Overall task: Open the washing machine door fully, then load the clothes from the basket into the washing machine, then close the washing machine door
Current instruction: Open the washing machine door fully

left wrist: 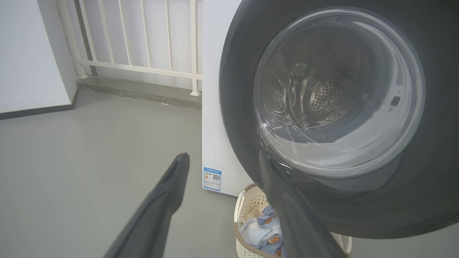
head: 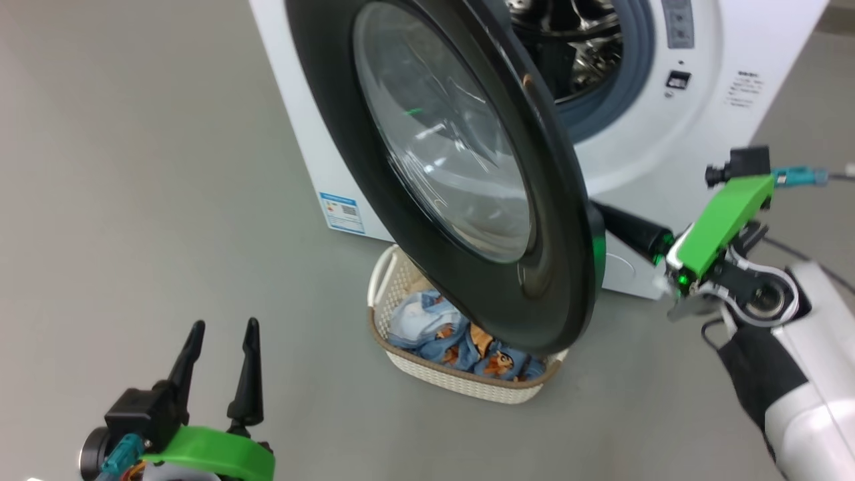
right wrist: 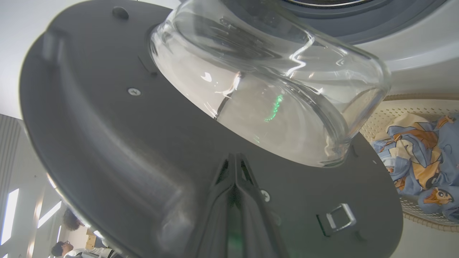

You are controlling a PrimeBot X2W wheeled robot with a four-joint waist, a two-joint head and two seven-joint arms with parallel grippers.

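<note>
Right gripper (right wrist: 235, 157) has its two long dark fingers (right wrist: 222, 200) squeezed together, holding nothing, tips against the dark inside of the big round black-rimmed washing machine door (right wrist: 107, 125), just under its clear glass bowl (right wrist: 269, 71). Left gripper (head: 224, 324) is spread wide and empty, well apart from the door. The open door hides part of the small cream-white holey plastic basket (head: 461, 384) and the blue cartoon-print clothes (head: 461, 337) in it. Words on the blue label sticker (head: 342, 212) on the big white washing machine (head: 654, 133) are too small to read.
</note>
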